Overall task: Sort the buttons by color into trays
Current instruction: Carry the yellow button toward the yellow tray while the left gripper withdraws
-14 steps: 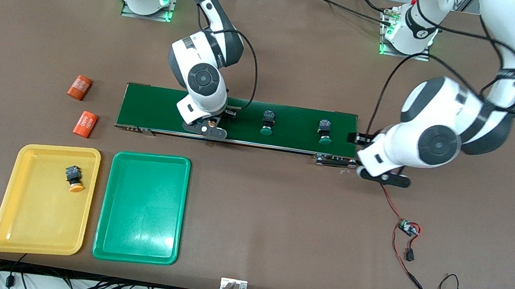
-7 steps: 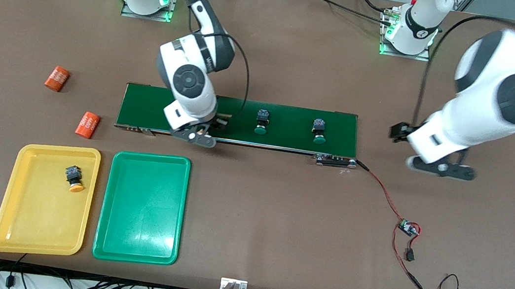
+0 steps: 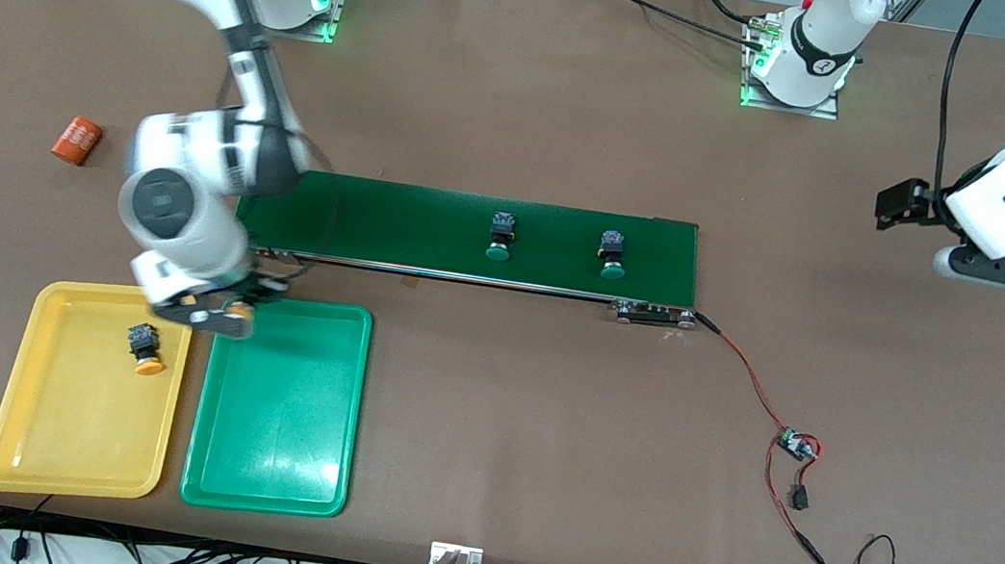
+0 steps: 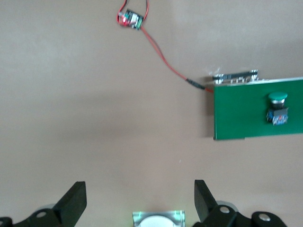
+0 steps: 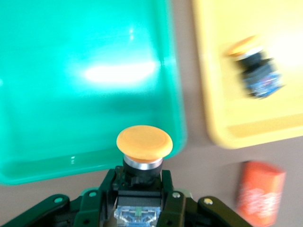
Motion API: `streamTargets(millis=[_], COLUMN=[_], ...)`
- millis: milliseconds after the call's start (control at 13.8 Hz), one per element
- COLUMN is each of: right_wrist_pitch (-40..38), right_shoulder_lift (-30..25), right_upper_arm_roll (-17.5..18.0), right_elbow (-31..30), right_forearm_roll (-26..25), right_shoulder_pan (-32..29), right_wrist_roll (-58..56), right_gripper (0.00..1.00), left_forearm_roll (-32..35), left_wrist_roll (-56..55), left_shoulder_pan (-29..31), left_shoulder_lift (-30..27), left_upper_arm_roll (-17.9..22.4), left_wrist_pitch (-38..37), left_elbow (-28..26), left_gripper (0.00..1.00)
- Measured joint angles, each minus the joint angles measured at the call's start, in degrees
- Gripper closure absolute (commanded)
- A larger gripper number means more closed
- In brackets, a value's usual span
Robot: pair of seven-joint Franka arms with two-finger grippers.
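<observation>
Front view: brown table (image 3: 485,416) carries green conveyor belt (image 3: 470,237).

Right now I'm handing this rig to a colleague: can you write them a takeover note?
Right gripper: shut on a yellow button, over the gap between the yellow tray and the green tray.
Left gripper: open, empty, waiting over bare table at its own end.
Done: one yellow button lies in the yellow tray.
Left: drop the held one there; move both green buttons from the conveyor belt into the green tray.
</observation>
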Motion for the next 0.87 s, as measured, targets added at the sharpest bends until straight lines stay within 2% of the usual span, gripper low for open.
streamTargets(millis=[145, 289, 506, 868], right_wrist_pitch=[0.07, 0.12, 0.84, 7.53], right_shoulder_lift=[0.08, 0.1, 0.94, 5.2], right_upper_arm_roll=[0.0, 0.01, -0.48, -0.87], right_elbow=[0.04, 0.59, 1.47, 2.85], right_forearm_roll=[-0.02, -0.92, -2.43, -2.58], right_shoulder_pan=[-3.7, -5.51, -7.86, -15.56], right_wrist_roll=[-5.69, -9.34, -13.91, -26.16], right_gripper=[0.79, 0.79, 0.79, 0.79], left_forearm_roll=[-0.48, -2.2, -2.82, -2.83], left_wrist_roll=[0.0, 0.24, 0.32, 0.32], left_shoulder_pan=[0.1, 0.36, 0.66, 2.86], left_shoulder_lift=[0.01, 0.05, -0.13, -2.69], left_upper_arm_roll=[1.32, 3.11, 3.67, 3.79], left_wrist_pitch=[-0.17, 3.43, 5.29, 6.6], left_elbow=[1.6, 2.01, 1.95, -2.62], left_gripper=[0.0, 0.0, 0.0, 0.0])
